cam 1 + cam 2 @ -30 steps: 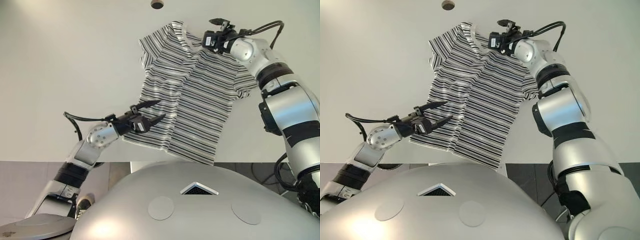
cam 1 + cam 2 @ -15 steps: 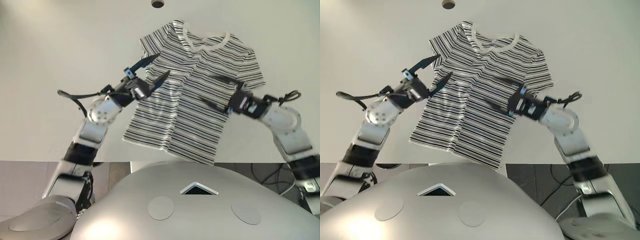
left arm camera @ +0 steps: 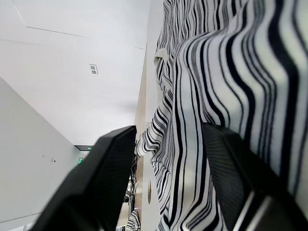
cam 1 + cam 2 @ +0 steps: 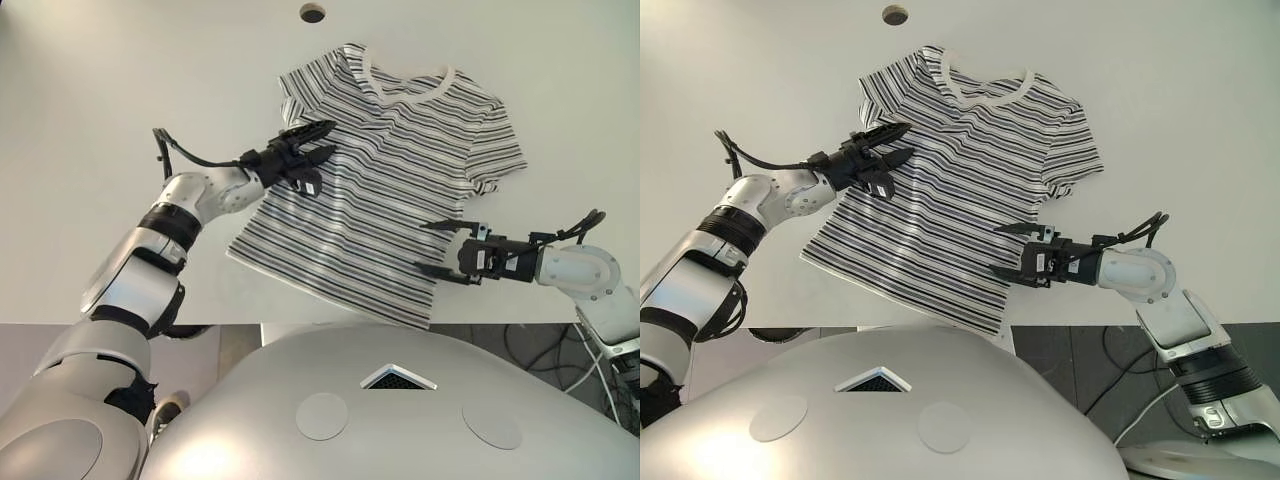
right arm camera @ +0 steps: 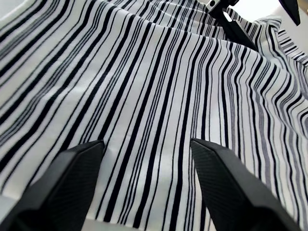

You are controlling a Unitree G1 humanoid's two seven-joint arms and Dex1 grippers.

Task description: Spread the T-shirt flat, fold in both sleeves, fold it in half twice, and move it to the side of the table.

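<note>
I see the shirt (image 4: 390, 180) spread on the table (image 4: 120, 80). My left gripper (image 4: 322, 140), fingers parted, sits at its left edge below the sleeve. My right gripper (image 4: 432, 248), wide and empty, is at its lower right hem.

The T-shirt (image 4: 390, 180) has thin black, grey and white stripes running across it, a white neckband and 2 short sleeves. It lies front up on the white table (image 4: 120, 80), opened out and unfolded, with the neck at the far end and the hem toward the near edge. It lies slanted, the hem running obliquely, and its right corner reaches the table's near edge. The right sleeve is spread out flat. The left sleeve is narrower and looks bunched. Soft creases run lengthwise down the body, so the cloth is not quite smooth.
</note>
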